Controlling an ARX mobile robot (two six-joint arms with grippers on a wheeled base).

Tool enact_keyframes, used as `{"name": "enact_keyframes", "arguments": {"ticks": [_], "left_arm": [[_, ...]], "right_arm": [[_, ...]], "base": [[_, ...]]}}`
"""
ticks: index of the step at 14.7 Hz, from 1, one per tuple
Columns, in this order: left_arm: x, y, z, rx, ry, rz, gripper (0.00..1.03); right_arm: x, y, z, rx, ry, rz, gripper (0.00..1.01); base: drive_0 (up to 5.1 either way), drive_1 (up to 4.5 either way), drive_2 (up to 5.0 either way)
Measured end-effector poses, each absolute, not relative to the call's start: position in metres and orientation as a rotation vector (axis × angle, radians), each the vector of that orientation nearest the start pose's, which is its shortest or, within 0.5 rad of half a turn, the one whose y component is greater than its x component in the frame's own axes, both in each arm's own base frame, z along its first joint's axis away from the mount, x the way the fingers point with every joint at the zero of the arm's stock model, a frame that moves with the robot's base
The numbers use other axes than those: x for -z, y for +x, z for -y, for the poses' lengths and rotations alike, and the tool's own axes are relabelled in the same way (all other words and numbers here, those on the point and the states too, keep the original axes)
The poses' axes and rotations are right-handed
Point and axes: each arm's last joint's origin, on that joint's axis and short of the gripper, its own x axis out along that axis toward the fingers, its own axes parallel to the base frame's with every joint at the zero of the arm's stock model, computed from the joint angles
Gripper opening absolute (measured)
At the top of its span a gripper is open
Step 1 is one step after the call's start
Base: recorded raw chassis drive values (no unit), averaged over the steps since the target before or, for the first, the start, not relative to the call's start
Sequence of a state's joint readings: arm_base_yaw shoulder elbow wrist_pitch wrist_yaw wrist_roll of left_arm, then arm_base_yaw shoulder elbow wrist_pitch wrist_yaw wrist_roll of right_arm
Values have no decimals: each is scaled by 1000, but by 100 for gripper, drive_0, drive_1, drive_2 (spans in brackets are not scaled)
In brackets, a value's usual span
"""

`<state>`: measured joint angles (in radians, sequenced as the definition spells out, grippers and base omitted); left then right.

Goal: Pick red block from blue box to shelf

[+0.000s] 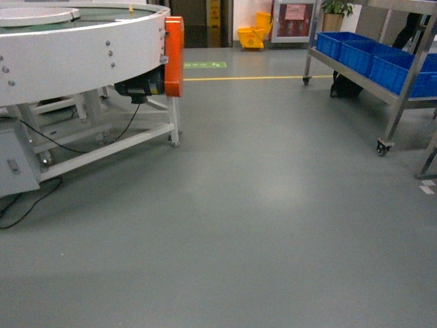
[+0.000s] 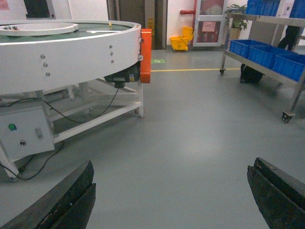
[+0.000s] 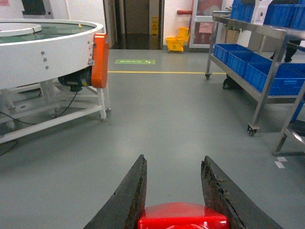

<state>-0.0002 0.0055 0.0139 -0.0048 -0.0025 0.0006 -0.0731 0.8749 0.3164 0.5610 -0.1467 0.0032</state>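
Observation:
In the right wrist view the red block [image 3: 183,215] sits low between the two dark fingers of my right gripper [image 3: 174,160], which is shut on it, above grey floor. My left gripper [image 2: 172,164] is open wide with only floor between its fingers. The shelf [image 1: 410,75], a silver steel rack on castors, stands at the right of the head view; it is the shelf [image 3: 267,81] ahead to the right in the right wrist view and the shelf [image 2: 267,69] at the far right in the left wrist view. Blue boxes are in view on the shelf. Neither gripper shows in the head view.
A large round white conveyor table [image 1: 82,48] with an orange guard [image 1: 174,55] stands at the left, and black cables [image 1: 27,205] trail on the floor by it. Dark blue crates [image 1: 369,55] fill the rack's lower tier. A yellow mop bucket [image 1: 254,34] stands by the far wall.

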Motion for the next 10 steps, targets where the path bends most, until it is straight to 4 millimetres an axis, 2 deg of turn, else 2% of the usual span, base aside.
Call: {"name": "enact_keyframes", "arguments": {"ticks": [10], "left_arm": [[-168, 97, 0, -2, 1, 5, 98]], "right_arm": [[-227, 187, 9, -76, 3, 2, 28]], "base": [[12, 438, -414]]}}
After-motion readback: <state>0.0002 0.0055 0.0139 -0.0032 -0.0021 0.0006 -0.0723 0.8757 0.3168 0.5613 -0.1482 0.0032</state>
